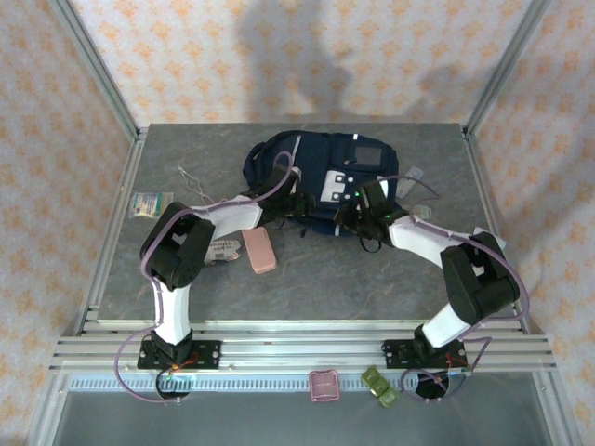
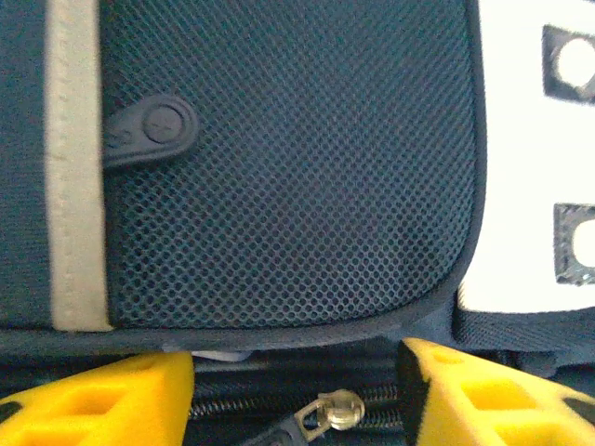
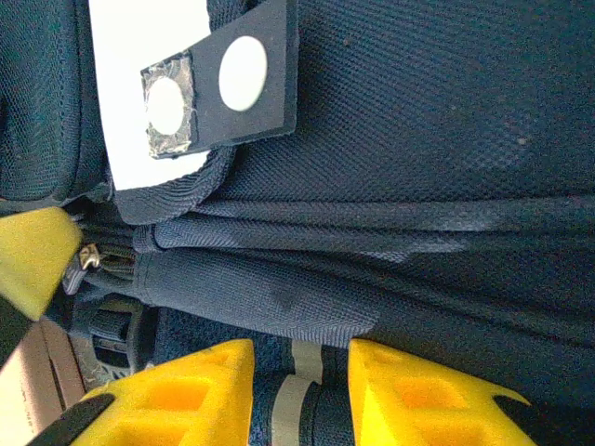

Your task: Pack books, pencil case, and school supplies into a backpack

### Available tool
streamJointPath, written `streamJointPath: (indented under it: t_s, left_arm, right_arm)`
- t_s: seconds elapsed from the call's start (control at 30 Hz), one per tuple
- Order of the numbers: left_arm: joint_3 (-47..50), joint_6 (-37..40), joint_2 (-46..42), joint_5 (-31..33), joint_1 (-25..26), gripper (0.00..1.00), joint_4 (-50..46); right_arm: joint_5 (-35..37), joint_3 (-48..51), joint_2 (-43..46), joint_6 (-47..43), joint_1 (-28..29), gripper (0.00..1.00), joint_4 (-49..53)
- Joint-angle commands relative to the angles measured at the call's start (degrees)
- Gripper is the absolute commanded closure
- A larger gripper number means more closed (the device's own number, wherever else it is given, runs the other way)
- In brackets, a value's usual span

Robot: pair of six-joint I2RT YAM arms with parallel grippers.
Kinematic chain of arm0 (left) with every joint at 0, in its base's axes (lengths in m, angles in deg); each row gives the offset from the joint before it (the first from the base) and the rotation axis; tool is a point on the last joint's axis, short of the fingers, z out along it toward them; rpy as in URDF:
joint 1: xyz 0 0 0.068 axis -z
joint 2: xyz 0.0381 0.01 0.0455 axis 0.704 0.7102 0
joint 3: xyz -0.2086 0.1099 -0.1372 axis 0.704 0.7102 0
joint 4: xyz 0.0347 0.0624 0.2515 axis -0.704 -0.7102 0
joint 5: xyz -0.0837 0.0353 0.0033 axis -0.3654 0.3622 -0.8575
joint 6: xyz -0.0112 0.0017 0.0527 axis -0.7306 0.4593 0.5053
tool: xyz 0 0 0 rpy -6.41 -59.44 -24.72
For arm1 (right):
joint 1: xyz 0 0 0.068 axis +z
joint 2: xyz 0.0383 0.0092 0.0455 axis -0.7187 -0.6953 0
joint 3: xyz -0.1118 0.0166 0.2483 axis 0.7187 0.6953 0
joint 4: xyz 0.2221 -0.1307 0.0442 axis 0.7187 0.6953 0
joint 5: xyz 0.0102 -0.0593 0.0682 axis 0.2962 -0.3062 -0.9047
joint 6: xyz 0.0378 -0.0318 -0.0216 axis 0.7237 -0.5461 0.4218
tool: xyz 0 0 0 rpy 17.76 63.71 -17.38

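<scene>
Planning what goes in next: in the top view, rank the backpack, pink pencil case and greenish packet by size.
backpack: largest by far.
pencil case and greenish packet: look about alike, so I won't rank them.

The backpack's (image 1: 321,163) near edge hides under both arms; the white packet's (image 1: 221,249) print is unreadable.

A large navy fabric backpack (image 1: 321,172) lies far-centre on the grey stone-look table (image 1: 372,279). Nearer and to the left lies a small pink oblong pencil case (image 1: 259,250), with a white printed packet (image 1: 221,251) just left of it.
</scene>
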Motion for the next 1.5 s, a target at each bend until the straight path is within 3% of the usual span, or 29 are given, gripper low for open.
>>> streamJointPath:
  t_s: [0.0, 0.1, 0.2, 0.3, 0.43, 0.63, 0.7, 0.73, 0.8, 0.87, 0.93, 1.03, 1.17, 1.23, 1.33, 1.43, 1.47]
  left_arm:
    - [-1.8, 4.2, 2.0, -7.0, 0.0, 0.5, -5.7]
    - [-1.3, 5.1, 1.3, -8.6, 0.1, 0.63, -6.8]
    - [-0.6, 6.5, -0.2, -9.1, 0.0, 0.68, -8.2]
    - [-0.3, 7.2, -0.7, -10.6, 0.0, 0.79, -8.7]
    - [-0.2, 7.5, -0.6, -10.4, 0.0, 0.79, -9.2]
    - [-0.5, 8.6, -0.9, -7.9, 0.1, 0.61, -11.4]
    - [-0.5, 8.9, -1.1, -6.5, 0.1, 0.59, -12.2]
    - [-0.1, 8.9, -1.4, -5.4, 0.2, 0.6, -12.1]
    - [0.4, 8.9, -1.8, -5.1, 0.2, 0.7, -11.4]
    - [0.3, 8.6, -1.5, -4.9, 0.3, 0.71, -11.5]
    - [0.3, 8.6, -1.3, -3.8, 0.8, 0.81, -11.6]
    - [0.2, 9.2, -1.2, -1.6, 1.9, 0.86, -12.0]
    - [0.6, 9.6, -1.1, 1.5, 2.8, 0.85, -12.4]
    - [1.1, 9.1, -1.5, 2.4, 3.0, 0.95, -12.2]
    - [2.1, 8.7, -2.4, 2.1, 3.2, 0.83, -10.9]
    - [2.1, 8.7, -2.3, 2.3, 3.2, 0.83, -10.7]
    - [2.0, 8.7, -2.1, 2.4, 3.2, 0.88, -10.9]
  right_arm:
    - [1.9, -1.6, -0.6, -1.2, 0.2, 0.68, 0.6]
    - [2.4, -1.7, -0.8, -1.5, -0.1, 0.68, 0.9]
    - [2.2, -1.7, -1.3, -1.6, -0.5, 0.68, 0.7]
    - [2.1, -1.8, -1.9, -1.5, -0.7, 0.69, 0.5]
    - [1.9, -1.7, -2.1, -1.2, -0.7, 0.69, 0.1]
    - [2.2, -1.1, -2.1, -0.9, -0.7, 0.69, -0.1]
    - [2.1, -1.0, -2.1, -0.8, -0.7, 0.69, -0.2]
    - [2.0, -0.9, -2.1, -0.8, -0.8, 0.69, -0.4]
    - [2.0, -0.8, -2.2, -0.6, -0.7, 0.69, -0.6]
    - [2.0, -0.9, -2.3, -0.5, -0.7, 0.69, -0.7]
    - [2.0, -1.0, -2.3, -0.4, -0.7, 0.69, -0.7]
    - [2.3, -1.1, -2.1, -0.4, -0.7, 0.69, -0.6]
    - [2.4, -0.9, -2.0, -0.3, -0.7, 0.69, -0.7]
    - [2.5, -0.6, -2.0, 0.0, -0.7, 0.68, -0.9]
    - [2.2, -0.3, -2.0, 0.3, -0.7, 0.68, -1.3]
    - [2.2, -0.1, -2.0, 0.5, -0.7, 0.68, -1.6]
    - [2.1, -0.1, -2.1, 0.5, -0.7, 0.68, -1.6]
